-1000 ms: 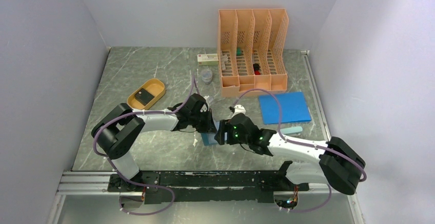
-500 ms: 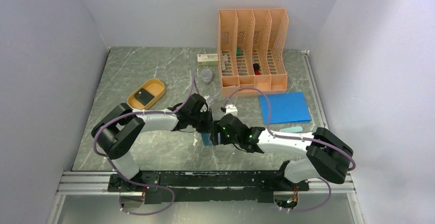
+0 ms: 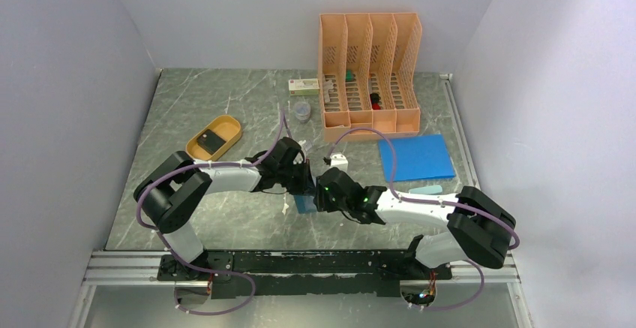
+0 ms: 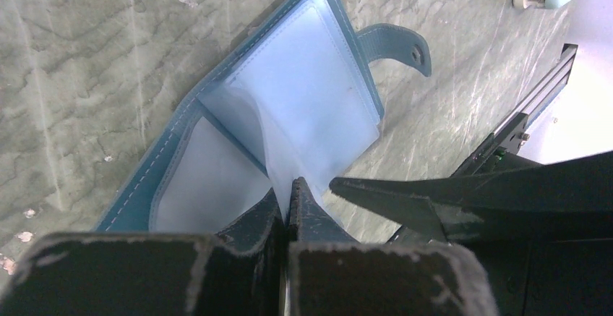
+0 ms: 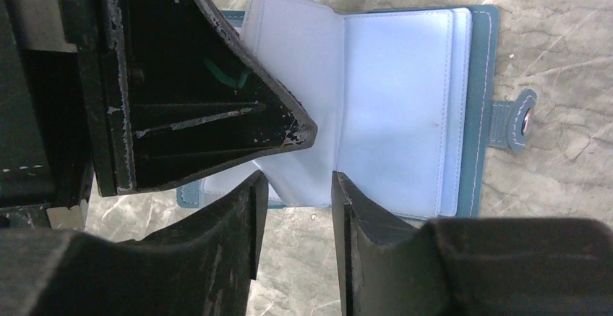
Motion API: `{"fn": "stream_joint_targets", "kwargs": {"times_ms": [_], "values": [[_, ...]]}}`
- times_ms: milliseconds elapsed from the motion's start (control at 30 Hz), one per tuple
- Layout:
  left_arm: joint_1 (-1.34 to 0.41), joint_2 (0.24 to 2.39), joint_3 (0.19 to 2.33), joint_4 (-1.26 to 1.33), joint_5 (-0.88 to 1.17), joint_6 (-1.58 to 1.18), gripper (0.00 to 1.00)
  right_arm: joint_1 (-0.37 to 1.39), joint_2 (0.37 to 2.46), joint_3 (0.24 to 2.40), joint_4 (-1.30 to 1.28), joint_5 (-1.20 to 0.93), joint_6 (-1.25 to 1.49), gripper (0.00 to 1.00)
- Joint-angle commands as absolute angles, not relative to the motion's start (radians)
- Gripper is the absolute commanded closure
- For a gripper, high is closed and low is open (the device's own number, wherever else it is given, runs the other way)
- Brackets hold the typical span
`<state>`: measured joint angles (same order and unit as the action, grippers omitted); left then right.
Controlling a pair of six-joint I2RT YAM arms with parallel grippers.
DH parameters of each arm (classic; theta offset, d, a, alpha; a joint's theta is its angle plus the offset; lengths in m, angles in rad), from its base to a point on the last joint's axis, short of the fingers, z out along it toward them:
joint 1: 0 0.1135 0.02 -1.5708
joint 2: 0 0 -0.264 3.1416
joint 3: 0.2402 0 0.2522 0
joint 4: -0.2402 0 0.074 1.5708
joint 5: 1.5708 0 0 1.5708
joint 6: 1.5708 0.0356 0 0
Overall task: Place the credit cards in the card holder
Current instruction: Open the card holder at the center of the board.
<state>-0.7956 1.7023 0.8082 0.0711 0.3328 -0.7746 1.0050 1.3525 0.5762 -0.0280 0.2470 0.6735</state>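
The teal card holder lies open on the marble table, clear pockets up, snap tab to one side. It also shows in the right wrist view and, partly hidden under both grippers, in the top view. My left gripper is shut on one clear pocket leaf and holds it lifted. My right gripper is open and empty, its fingers either side of that leaf's near edge, close beside the left gripper. One dark credit card lies in the orange oval tray, far left of both grippers.
An orange file organizer stands at the back. A flat bright-blue sheet lies at the right, with a pale teal object in front of it. A small white box and a clear cup sit mid-back.
My right arm has kept its open gripper at the card holder beside the left gripper. The left gripper has stayed shut on the pocket leaf.
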Motion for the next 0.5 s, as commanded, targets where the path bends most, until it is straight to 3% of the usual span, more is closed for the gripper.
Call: {"fn": "stream_joint_targets", "kwargs": {"times_ms": [0, 200, 300, 467], "values": [[-0.801, 1.684, 0.821, 0.061, 0.327, -0.770, 0.95, 1.009, 1.347, 0.579, -0.044, 0.282, 0.666, 0.63], [-0.801, 1.678, 0.830, 0.047, 0.328, -0.769, 0.92, 1.009, 1.351, 0.587, -0.038, 0.275, 0.653, 0.86], [-0.801, 1.670, 0.835, 0.035, 0.327, -0.767, 0.84, 1.008, 1.347, 0.586, -0.046, 0.279, 0.652, 0.99], [-0.799, 1.632, 0.855, -0.020, 0.299, -0.757, 0.66, 1.009, 1.336, 0.585, -0.071, 0.297, 0.663, 1.00]]}}
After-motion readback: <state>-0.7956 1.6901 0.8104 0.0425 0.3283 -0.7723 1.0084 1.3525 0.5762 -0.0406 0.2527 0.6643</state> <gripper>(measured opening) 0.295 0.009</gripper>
